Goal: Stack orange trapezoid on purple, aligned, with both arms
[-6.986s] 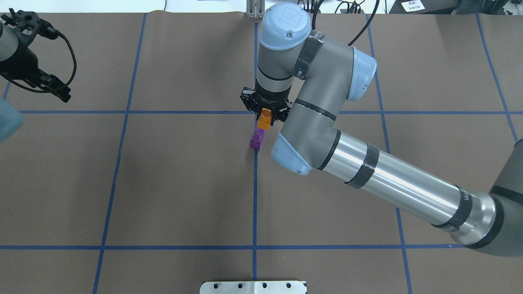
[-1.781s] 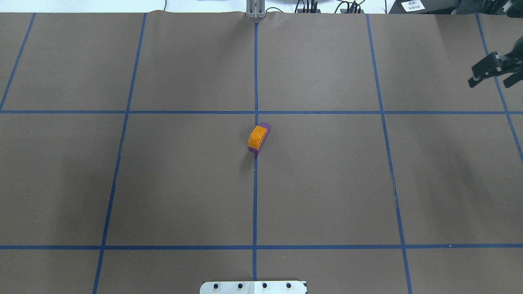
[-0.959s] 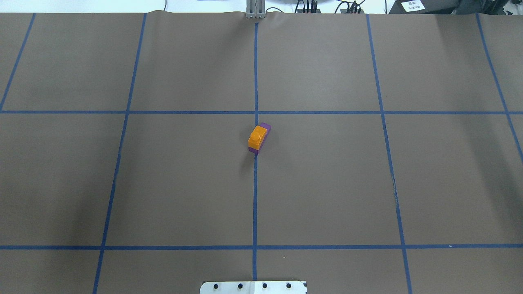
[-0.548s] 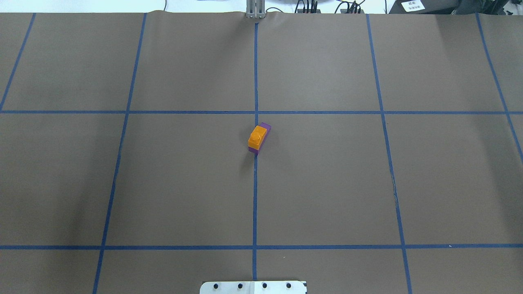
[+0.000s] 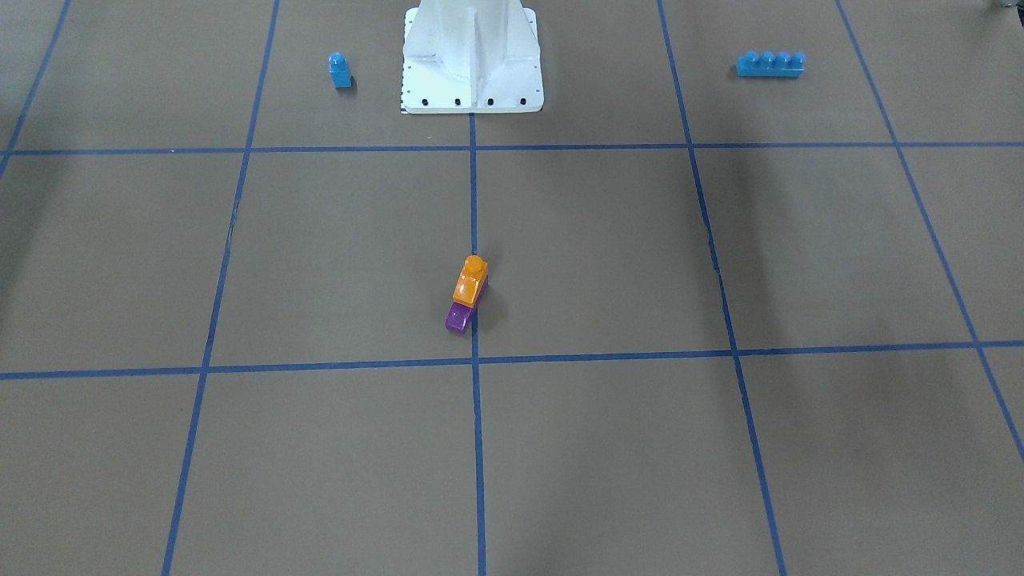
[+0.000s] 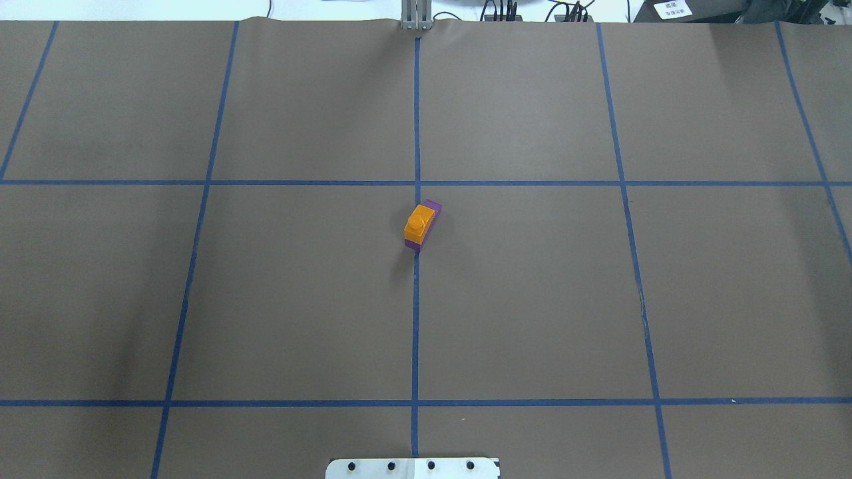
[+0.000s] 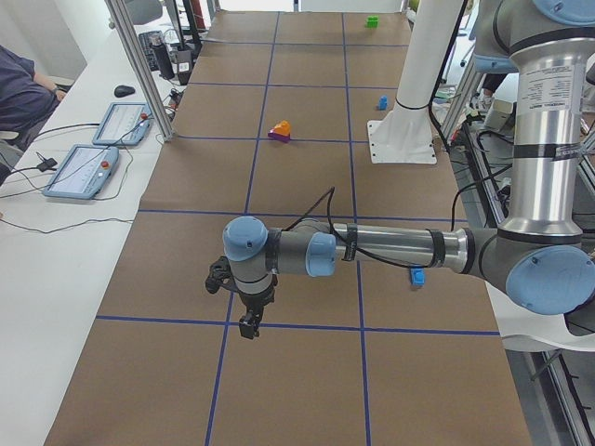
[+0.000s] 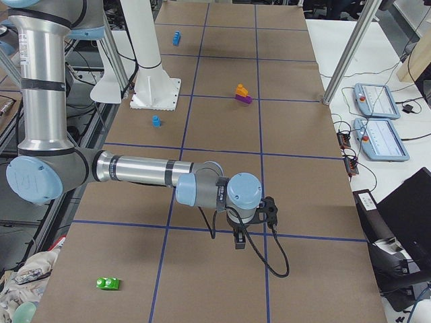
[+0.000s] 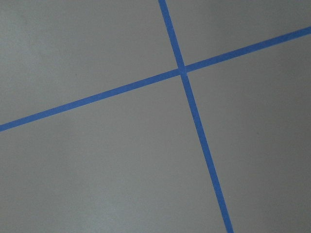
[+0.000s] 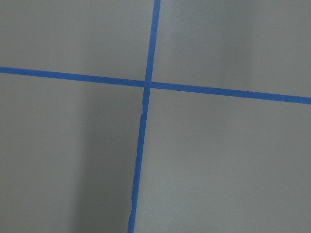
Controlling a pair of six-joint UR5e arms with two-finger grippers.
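The orange trapezoid [image 5: 470, 280] sits on top of the purple brick [image 5: 458, 320] at the table's middle, next to the centre tape line. In the overhead view the orange trapezoid [image 6: 419, 221] covers most of the purple brick [image 6: 432, 206], whose far end sticks out. Neither gripper touches them. My left gripper [image 7: 247, 325] hangs over a tape crossing far off at the table's left end. My right gripper [image 8: 239, 241] hangs likewise at the right end. I cannot tell whether either is open or shut.
A small blue brick [image 5: 340, 70] and a long blue brick [image 5: 770, 64] lie either side of the white robot base [image 5: 472, 56]. A green brick [image 8: 108, 283] lies at the table's right end. Operator tablets [image 7: 98, 149] lie beyond the table's far edge.
Seven seconds ago my right gripper held the orange trapezoid over the purple brick; it now rests on it and both arms have left the overhead view. Nothing moved in the last second.
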